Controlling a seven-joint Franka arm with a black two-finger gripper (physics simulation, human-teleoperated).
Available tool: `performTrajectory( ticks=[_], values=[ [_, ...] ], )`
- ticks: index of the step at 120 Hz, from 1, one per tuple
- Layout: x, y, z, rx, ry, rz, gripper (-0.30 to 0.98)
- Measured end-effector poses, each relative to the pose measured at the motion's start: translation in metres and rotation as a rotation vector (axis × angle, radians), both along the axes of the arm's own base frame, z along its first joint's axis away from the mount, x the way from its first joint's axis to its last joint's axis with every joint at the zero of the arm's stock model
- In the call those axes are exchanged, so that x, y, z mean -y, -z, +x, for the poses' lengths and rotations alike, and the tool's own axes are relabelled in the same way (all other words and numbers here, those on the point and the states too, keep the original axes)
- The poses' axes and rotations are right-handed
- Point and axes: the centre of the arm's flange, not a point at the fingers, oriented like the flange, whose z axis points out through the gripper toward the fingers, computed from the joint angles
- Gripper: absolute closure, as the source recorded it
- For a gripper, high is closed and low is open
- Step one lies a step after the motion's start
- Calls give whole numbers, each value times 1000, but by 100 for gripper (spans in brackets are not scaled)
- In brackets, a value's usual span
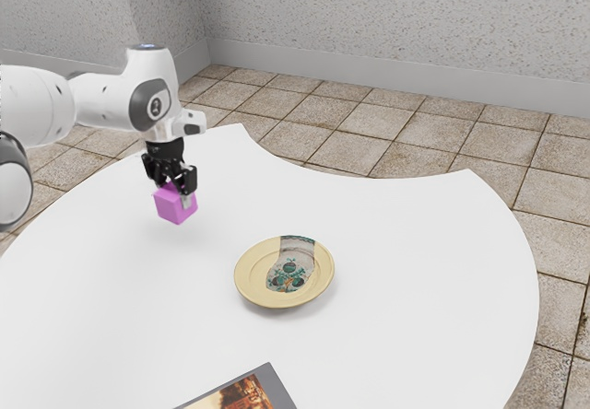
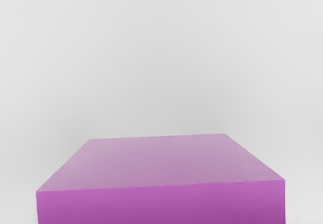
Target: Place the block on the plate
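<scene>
Magenta cubic block (image 1: pixel 171 206) sat in black two-finger claw (image 1: pixel 174 194) toward exterior view's left. Round yellow patterned plate (image 1: pixel 284 272) lay on white curved-edged surface (image 1: pixel 424 280), right of block, nearer camera. Flat grey-bordered rectangular item (image 1: pixel 243 396) lay before plate.

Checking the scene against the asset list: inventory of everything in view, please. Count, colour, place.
block: one, magenta, at the tool
plate: one, pale yellow, patterned centre, on the table
flat picture-like item: one, dark border, on the table, cut off by the exterior view's lower edge
table: one, white, beneath these
floor: tiled, brownish, beyond the table
walls: speckled grey, background
arm: one, white, from the exterior view's left
tool: one, black, arm's end
</scene>
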Motion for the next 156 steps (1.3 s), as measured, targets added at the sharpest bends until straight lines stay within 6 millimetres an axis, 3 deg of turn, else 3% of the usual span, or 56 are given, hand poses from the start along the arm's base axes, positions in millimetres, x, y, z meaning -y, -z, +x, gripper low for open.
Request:
performTrajectory(
  ticks=[55,104,156],
  values=[
    [124,-16,9,-18,119,6,32],
    [226,-15,4,-22,198,13,32],
    [272,15,-15,-64,193,19,32]
  ],
)
